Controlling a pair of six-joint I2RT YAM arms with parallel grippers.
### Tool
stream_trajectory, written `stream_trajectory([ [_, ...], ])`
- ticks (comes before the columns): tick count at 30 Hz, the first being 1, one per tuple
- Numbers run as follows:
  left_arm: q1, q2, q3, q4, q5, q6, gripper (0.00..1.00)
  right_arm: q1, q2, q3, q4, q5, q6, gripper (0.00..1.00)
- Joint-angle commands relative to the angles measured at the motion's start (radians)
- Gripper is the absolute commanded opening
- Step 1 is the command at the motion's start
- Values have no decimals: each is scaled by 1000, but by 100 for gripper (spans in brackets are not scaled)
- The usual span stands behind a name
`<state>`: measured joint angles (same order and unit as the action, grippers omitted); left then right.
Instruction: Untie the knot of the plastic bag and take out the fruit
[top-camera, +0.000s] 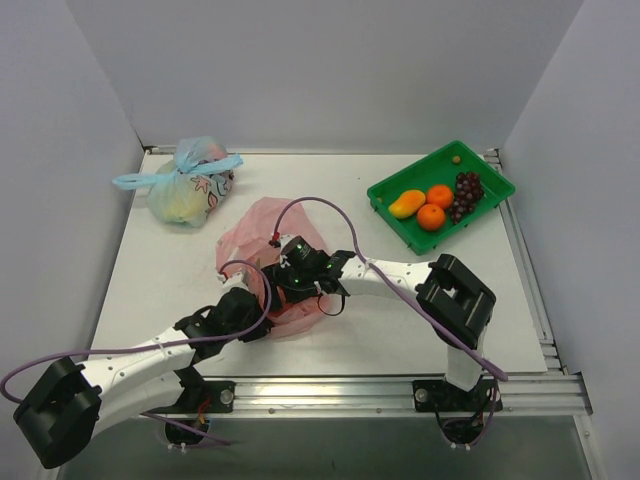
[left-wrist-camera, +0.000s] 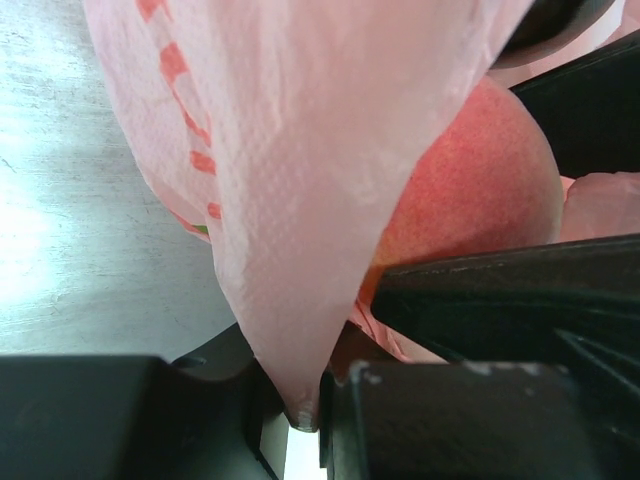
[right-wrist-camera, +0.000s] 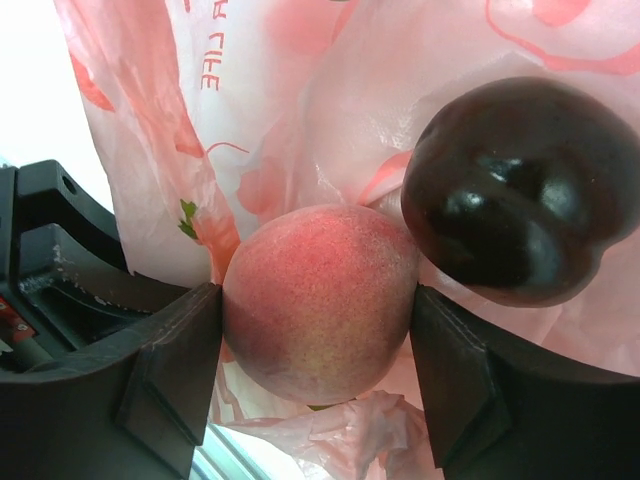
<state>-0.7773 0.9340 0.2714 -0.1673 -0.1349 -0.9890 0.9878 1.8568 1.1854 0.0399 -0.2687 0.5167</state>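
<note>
Plainly, the relation that matters is between the right claw (right-wrist-camera: 318, 330) and the round pink-red peach (right-wrist-camera: 320, 300). The peach sits squarely between the claw's two black fingers (right-wrist-camera: 170, 380), touching both, so this claw is clenched on the peach. That much is clear in the right wrist view.

A dark glossy round plum (right-wrist-camera: 510, 190) lies just beside the peach, up and to the right in that view. It sits against the far finger's side but outside the grip. Both fruits lie inside the thin translucent pink plastic bag (top-camera: 255, 235), which rests near the middle of the white surface (top-camera: 400, 300).

The left claw (left-wrist-camera: 300, 410) is on the near side of the bag, pinched shut on a fold of its pink film. From the pinch the film rises in a taut cone. No knot shows in any view, and the bag's mouth looks open around the right claw.

The green plastic tray (top-camera: 490, 170) stands well apart at the far right of the surface, on the right arm's own side. It holds a yellow-orange mango (top-camera: 406, 204), two oranges and a dark grape bunch (top-camera: 466, 195).

My judgement is that the next move is to let go of the peach inside the bag while the left claw pins the film.
</note>
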Motion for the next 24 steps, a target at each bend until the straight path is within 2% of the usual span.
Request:
stream_trajectory([
  [1, -4, -8, 2, 34, -26, 4, 22, -3, -30, -1, -28, -27, -18, 56],
  [2, -4, -8, 2, 32, -26, 6, 22, -1, -42, -4, -26, -29, -21, 51],
  [3, -4, -11, 2, 31, -28, 4, 22, -1, -69, -12, -25, -26, -26, 41],
  [6, -4, -15, 5, 25, -34, 3, 22, -5, -148, -30, -18, -10, -46, 29],
  [8, -5, -17, 6, 20, -35, 3, 22, -12, -212, -43, -6, 3, -58, 26],
  [16, -4, -24, 14, 5, -43, 9, 22, -95, -399, -79, 26, -18, -72, 24],
  [20, -4, -43, 28, -29, -55, 16, 22, -208, -499, -113, 20, 38, -86, 25],
  [23, -2, -61, 37, -46, -66, 26, 22, -360, -539, -122, -4, 60, -93, 26],
  [24, -2, -70, 37, -47, -66, 32, 22, -452, -545, -124, -6, 80, -96, 26],
])
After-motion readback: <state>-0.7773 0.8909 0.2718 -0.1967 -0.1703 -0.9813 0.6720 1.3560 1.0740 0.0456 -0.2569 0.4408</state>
